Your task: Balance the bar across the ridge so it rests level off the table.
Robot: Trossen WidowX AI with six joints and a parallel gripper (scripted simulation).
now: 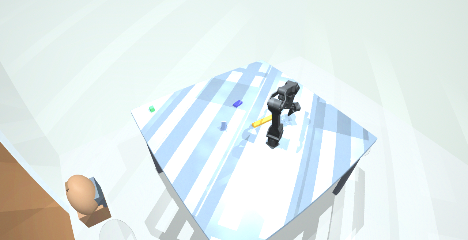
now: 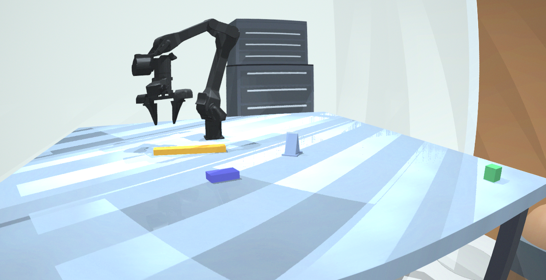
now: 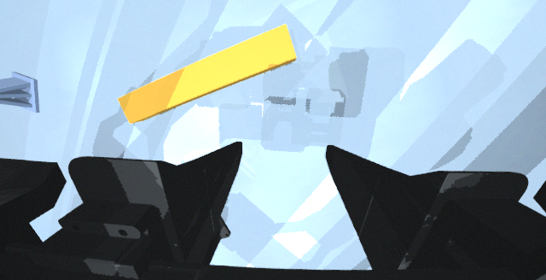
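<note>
Your open, unloaded gripper [image 1: 294,111] [image 2: 164,123] [image 3: 284,148] hangs above the table [image 1: 248,186] [image 2: 267,225] [image 3: 426,7], and the bar [image 1: 261,121] [image 2: 189,149] [image 3: 209,72] lies beyond its fingertips, slanted across their gap in the wrist view.

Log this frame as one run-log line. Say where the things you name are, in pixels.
jaws [image 1: 294,114] [image 2: 164,123]: open, nothing held, above table | yellow bar [image 1: 261,121] [image 2: 189,149] [image 3: 209,72]: flat on table | ridge [image 1: 223,125] [image 2: 291,144] [image 3: 21,93]: upright, no bar on it

Jaws [image 1: 294,111] [image 2: 164,123] point down; fingers stand apart.
</note>
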